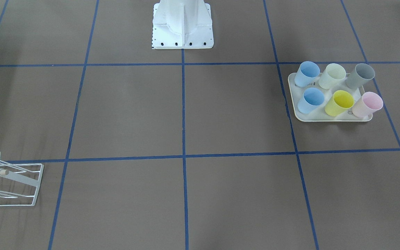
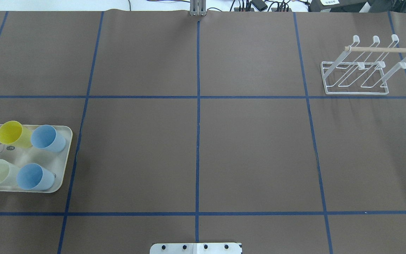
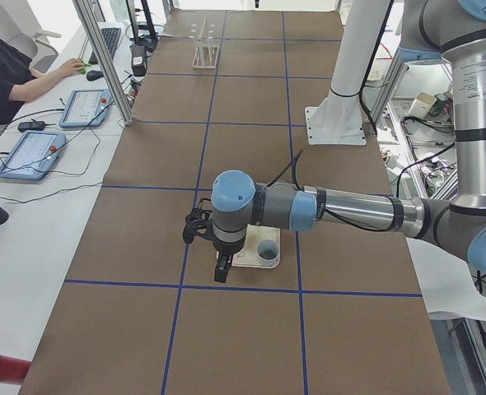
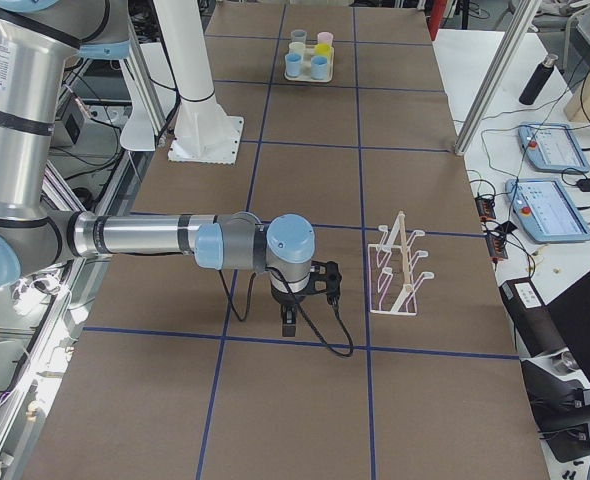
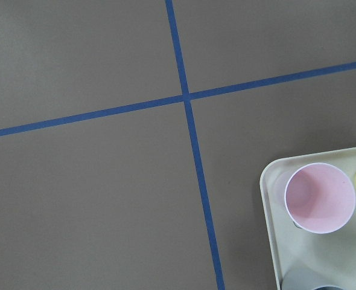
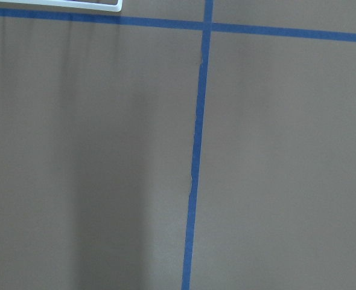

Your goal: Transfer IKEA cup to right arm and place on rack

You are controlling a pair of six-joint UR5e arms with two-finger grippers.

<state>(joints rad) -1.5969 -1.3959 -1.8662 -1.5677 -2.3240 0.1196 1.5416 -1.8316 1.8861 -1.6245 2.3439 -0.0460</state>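
Several pastel IKEA cups stand open side up on a cream tray (image 1: pixel 325 119), among them a pink cup (image 1: pixel 368 104), a yellow cup (image 1: pixel 339 102) and a blue cup (image 1: pixel 310 100). The tray (image 2: pixel 65 155) is at the overhead view's left. The left wrist view looks down on the pink cup (image 5: pixel 320 197) at the tray's corner (image 5: pixel 268 199). My left gripper (image 3: pixel 221 267) hangs over the tray's edge; I cannot tell its state. The white wire rack (image 2: pixel 358 70) with its wooden dowel stands far right, and no cup is on it. My right gripper (image 4: pixel 288 320) hovers left of the rack (image 4: pixel 400 265); its state is unclear.
The white robot base (image 1: pixel 182 27) stands at the table's robot-side edge. Blue tape lines split the brown table into squares. A person (image 3: pixel 4 74) sits at a side desk with tablets (image 3: pixel 33 152). Metal posts (image 3: pixel 103 58) stand along that side.
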